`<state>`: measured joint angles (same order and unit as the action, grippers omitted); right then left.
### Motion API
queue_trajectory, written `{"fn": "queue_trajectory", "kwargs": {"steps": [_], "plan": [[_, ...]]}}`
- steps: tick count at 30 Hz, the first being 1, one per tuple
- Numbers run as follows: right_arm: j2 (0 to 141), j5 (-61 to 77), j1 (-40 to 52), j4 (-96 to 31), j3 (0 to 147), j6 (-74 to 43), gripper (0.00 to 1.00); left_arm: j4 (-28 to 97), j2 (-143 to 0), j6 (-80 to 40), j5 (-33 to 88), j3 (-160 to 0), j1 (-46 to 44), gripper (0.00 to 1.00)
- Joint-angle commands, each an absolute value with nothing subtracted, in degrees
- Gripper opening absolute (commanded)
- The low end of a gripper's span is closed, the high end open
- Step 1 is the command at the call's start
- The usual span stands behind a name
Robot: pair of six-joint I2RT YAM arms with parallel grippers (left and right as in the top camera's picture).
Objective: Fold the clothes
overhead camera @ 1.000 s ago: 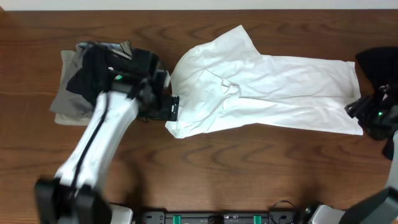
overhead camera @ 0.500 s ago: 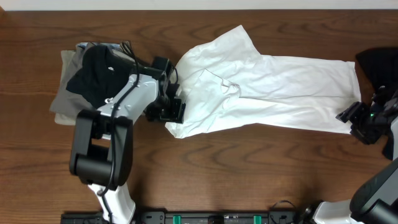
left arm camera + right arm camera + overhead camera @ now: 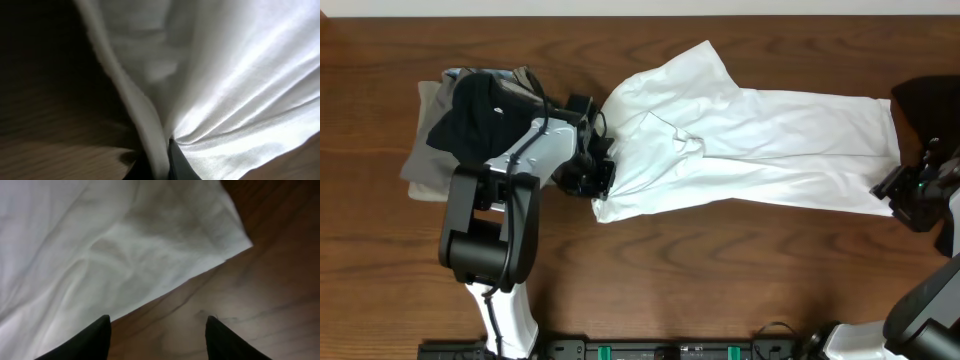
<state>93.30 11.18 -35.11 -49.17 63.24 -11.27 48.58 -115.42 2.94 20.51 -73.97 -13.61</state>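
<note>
**Left claw clamped on the shirt's edge, right claw open at the far corner**

Near the left edge of the surface [image 3: 720, 280] sits a pile of clothes [image 3: 460, 130], black on top of grey and khaki. Just to its right, the left claw [image 3: 600, 178] is clamped on the left edge of the white T-shirt [image 3: 760, 150]. The shirt lies rumpled from the middle of the surface out toward the right edge. At its near right corner the right claw [image 3: 898, 190] hovers with its fingers [image 3: 95, 340] apart, gripping nothing. A dark garment [image 3: 928, 100] lies at the right edge; what kind it is I cannot tell.

The shirt looks thin, light and limp. It will likely sag and crease wherever it is unsupported, and drag rather than slide cleanly over the wood. A pinch on a hem or corner should hold, while a pinch mid-panel would probably only bunch the cloth. The free right corner seems the natural second hold, so the two claws could stretch the fabric flat between them.

The overhead view gives the whole layout, though the left arm hides the pinch itself. The left wrist view shows it: a ridge of white cloth gathered into the closed claw, with folds fanning away. The right wrist view shows bare wood between the open fingers and the shirt's corner just beyond them, untouched.
</note>
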Motion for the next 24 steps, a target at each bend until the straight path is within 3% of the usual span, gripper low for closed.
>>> {"fn": "queue_trajectory", "kwargs": {"steps": [1, 14, 24], "plan": [[95.9, 7.7, -36.0, -48.5, 63.4, -11.2, 0.58, 48.5, -117.4, 1.2, 16.1, -73.4, -11.2, 0.06], [105.5, 9.9, -37.7, -42.6, 63.4, -13.7, 0.49, 47.8, -117.4, 1.2, 16.2, -73.4, -11.0, 0.06], [105.9, 10.5, -37.9, -41.5, 63.4, -13.7, 0.19, 47.9, -117.4, 1.2, 16.2, -73.4, -11.0, 0.06]]}}
